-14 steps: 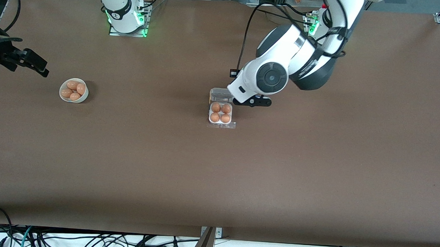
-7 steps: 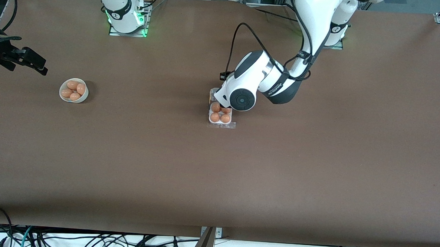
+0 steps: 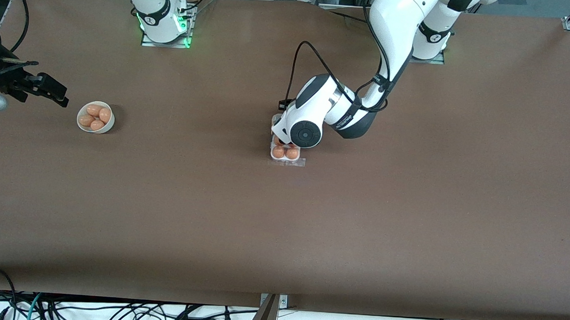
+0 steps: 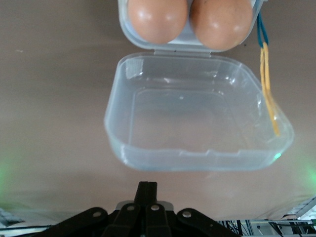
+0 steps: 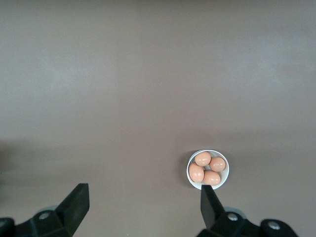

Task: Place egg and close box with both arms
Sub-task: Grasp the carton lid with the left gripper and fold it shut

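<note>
Brown table (image 3: 408,208); egg carton (image 3: 285,155) full, lid (image 4: 197,118) open; left gripper (image 4: 146,190) clenched at lid, must flip it; right gripper (image 5: 143,202) spread, waits near bowl (image 3: 96,117).

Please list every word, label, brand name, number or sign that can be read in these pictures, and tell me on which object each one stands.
There is no text that can be read.
The box: clear plastic, no label or print visible.
The eggs: no stamp visible.
The white bowl: plain.
The right arm's base: a small dark round mark, too small to read.
</note>
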